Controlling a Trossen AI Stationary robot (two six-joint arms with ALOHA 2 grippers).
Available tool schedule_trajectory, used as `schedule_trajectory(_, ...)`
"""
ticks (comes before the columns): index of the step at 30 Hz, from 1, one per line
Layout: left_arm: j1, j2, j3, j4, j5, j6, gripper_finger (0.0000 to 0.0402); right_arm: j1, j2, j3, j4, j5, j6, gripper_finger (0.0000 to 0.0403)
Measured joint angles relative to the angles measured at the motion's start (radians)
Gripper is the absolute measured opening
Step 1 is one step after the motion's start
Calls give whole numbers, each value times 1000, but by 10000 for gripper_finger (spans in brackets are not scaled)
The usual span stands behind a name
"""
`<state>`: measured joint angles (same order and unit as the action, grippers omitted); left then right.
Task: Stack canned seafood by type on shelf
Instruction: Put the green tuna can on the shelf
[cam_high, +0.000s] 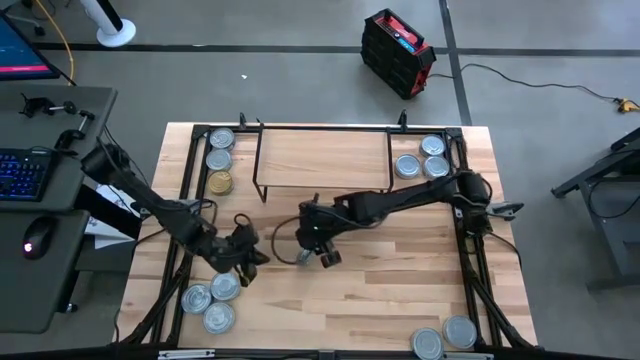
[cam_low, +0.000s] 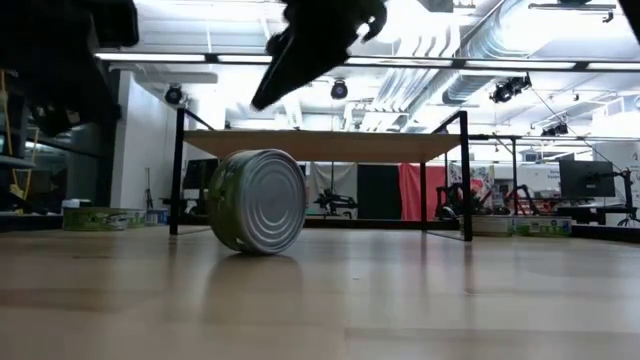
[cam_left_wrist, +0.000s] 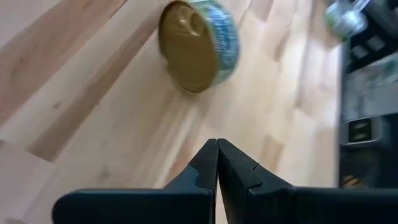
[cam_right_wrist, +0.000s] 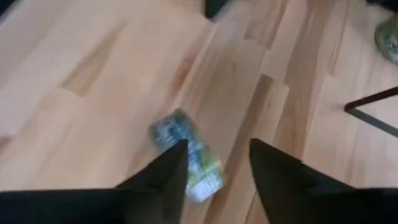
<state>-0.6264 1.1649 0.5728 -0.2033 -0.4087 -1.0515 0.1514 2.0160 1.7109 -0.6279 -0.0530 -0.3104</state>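
One tin (cam_low: 262, 200) stands on its rim on the tabletop, in front of the shelf (cam_high: 322, 158). My right gripper (cam_right_wrist: 217, 146) hangs open just above it; the tin (cam_right_wrist: 186, 155) shows partly behind one finger and nothing is between the fingers. From the low view, this gripper (cam_low: 320, 40) is clear of the tin. My left gripper (cam_left_wrist: 217, 162) is shut on nothing, left of the tin, above the table (cam_high: 240, 245). Ahead of it a tin (cam_left_wrist: 199, 46) on edge shows a golden face and a bluish-green side.
Three tins, one of them gold (cam_high: 219, 182), lie left of the shelf, and three (cam_high: 407, 165) lie to its right. Three more (cam_high: 218, 317) sit at the near left and two (cam_high: 459, 331) at the near right. Bare wood lies between the groups.
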Motion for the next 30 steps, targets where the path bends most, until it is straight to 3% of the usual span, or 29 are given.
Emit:
schedule_trajectory(4,-20,-30,0,2,-3,-72,1,-10,78,116,-162,-23,-31,227)
schedule_trajectory(9,-24,-38,0,17,-3,-91,1,-14,147,204,-314,-33,-167,261)
schedule_trajectory(16,-23,-38,0,17,-7,-88,1,-14,185,206,-331,-29,-257,266)
schedule_trajectory(22,-14,-38,0,29,-77,-47,1,-16,232,206,-309,30,-255,264)
schedule_trajectory(26,26,-38,0,67,-98,3,1,-16,236,207,-300,49,-249,225)
schedule_trajectory(30,85,-70,0,144,-98,119,1,-14,236,273,-393,63,-188,117)
